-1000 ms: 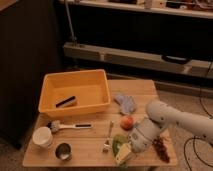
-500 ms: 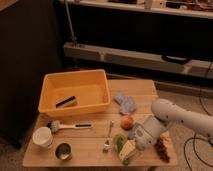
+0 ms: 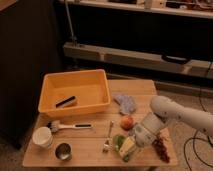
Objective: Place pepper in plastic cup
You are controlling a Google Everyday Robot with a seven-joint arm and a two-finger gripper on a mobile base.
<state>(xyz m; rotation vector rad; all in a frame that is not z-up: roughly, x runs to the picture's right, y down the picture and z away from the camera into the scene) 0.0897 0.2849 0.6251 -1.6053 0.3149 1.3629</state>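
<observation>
The lime-green plastic cup [image 3: 118,141] stands near the table's front edge, between the fork [image 3: 109,135] and my arm. My gripper [image 3: 127,149] hangs low at the cup's front right rim, touching or just over it. A dark green sliver [image 3: 124,157] shows under the gripper; I cannot tell if it is the pepper. No other pepper shows on the table. The white arm [image 3: 165,112] reaches in from the right.
A round orange-red fruit [image 3: 127,122] sits just behind the cup. Dark grapes [image 3: 160,148] lie at the front right, a blue-grey cloth [image 3: 125,103] mid-table, an orange bin [image 3: 75,107] back left. A brush [image 3: 70,126], white cup [image 3: 42,136] and metal cup [image 3: 63,151] are on the left.
My gripper has shifted slightly to the right by the green cup, so more of the cup shows. Nothing else on the table has moved.
</observation>
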